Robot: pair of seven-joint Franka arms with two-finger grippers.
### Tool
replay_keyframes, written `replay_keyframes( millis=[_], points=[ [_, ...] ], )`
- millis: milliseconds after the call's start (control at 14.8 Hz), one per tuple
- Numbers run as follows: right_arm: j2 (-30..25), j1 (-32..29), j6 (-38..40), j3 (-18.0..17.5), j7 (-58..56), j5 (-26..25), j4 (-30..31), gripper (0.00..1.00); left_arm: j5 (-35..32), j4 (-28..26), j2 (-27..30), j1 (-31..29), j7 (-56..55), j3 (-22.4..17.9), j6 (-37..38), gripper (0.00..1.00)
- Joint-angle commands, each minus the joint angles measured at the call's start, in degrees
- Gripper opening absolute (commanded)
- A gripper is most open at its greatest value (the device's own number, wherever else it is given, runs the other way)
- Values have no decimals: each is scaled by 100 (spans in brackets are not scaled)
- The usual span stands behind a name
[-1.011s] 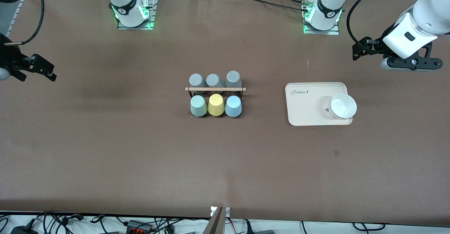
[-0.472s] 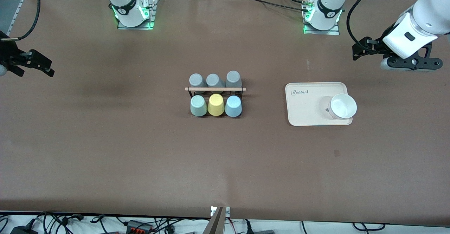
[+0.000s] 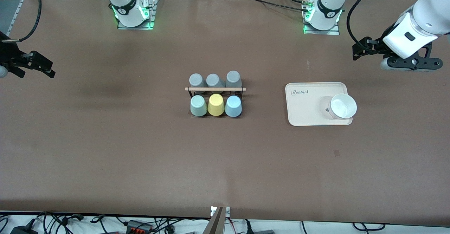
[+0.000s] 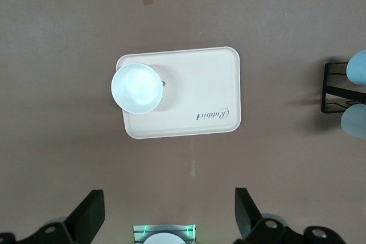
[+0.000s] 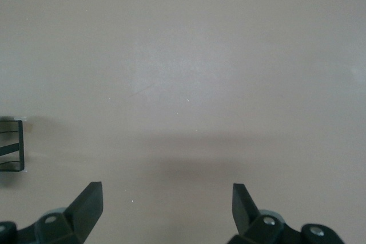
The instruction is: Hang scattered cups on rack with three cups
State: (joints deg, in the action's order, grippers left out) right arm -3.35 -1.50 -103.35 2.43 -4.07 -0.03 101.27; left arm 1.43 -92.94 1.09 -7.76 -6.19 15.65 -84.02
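Tabletop [image 3: 105, 149]: broad, brown, with ample open room on every side of the rack; both arms are parked wide at their own ends.

Cream tray [image 3: 309, 111] with a white bowl [image 3: 342, 106] lies toward the left arm's end, well apart from the rack.

Rack [image 3: 215, 89]: mid-table, six inverted cups on it. Sage green cup [image 3: 198, 105], yellow cup [image 3: 216, 104] and light blue cup [image 3: 233, 106] form the row nearer the camera; three grey cups [image 3: 213, 80] sit farther. Hanging appears complete.

Cups judged light, rigid, smooth; best pinched across the tapered wall. Neighbours nearly touch, leaving little finger clearance.

Left claw [image 4: 168, 212]: released, empty, above bare tabletop near the tray.

Right claw [image 5: 166, 210]: released, empty, above bare tabletop.
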Motion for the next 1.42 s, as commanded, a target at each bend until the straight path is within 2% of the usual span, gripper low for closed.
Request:
replay_keyframes(
  millis=[0,1348],
  points=[
    [-52,53,-53,-6,12,-15,42,100,76,21,67,-59,171,-18,43,100],
    [-34,115,175,82,20,-6,33,100,94,13,67,-76,162,-18,61,100]
  ],
)
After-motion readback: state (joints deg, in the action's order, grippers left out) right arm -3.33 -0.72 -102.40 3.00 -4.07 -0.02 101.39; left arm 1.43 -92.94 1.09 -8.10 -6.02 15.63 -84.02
